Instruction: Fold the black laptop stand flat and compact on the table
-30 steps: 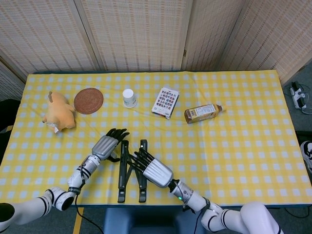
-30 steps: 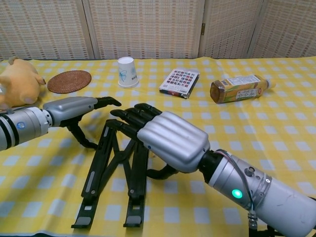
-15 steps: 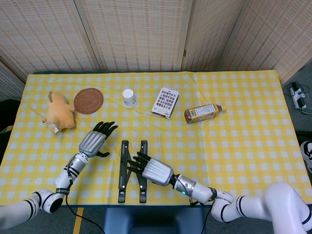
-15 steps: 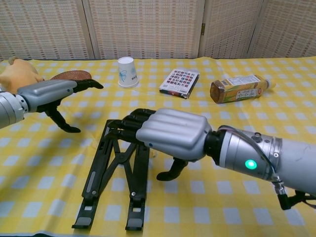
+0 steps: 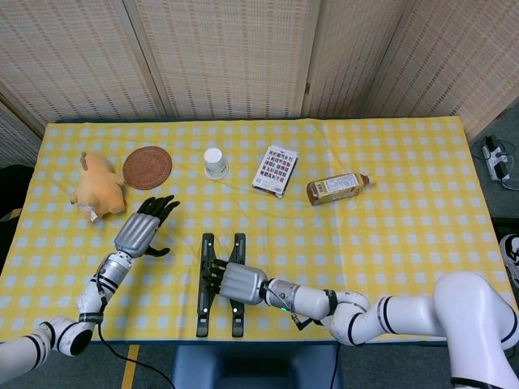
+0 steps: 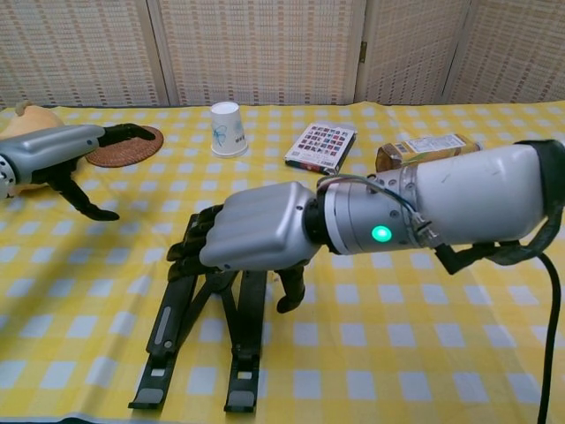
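The black laptop stand [image 5: 203, 304] [image 6: 168, 329] lies low on the yellow checked cloth near the front edge, its two rails side by side and joined by crossing struts. My right hand [image 5: 232, 282] [image 6: 258, 237] lies across its middle. The fingers [image 6: 191, 242] curl over the left rail and the thumb [image 6: 289, 296] points down beside the right rail, but the hand does not grip the stand. My left hand [image 5: 139, 232] [image 6: 64, 148] hovers to the left, well apart from the stand, fingers stretched out and holding nothing.
A tan plush toy [image 5: 99, 186] and a round brown coaster [image 5: 147, 167] sit at the back left. A paper cup [image 5: 215, 162], a patterned card box [image 5: 276, 170] and a lying bottle [image 5: 336, 187] line the middle. The stand's feet reach the table's front edge.
My left hand has pulled away from the stand toward the left and back. My right hand has turned in place at the stand and lies open across both rails.
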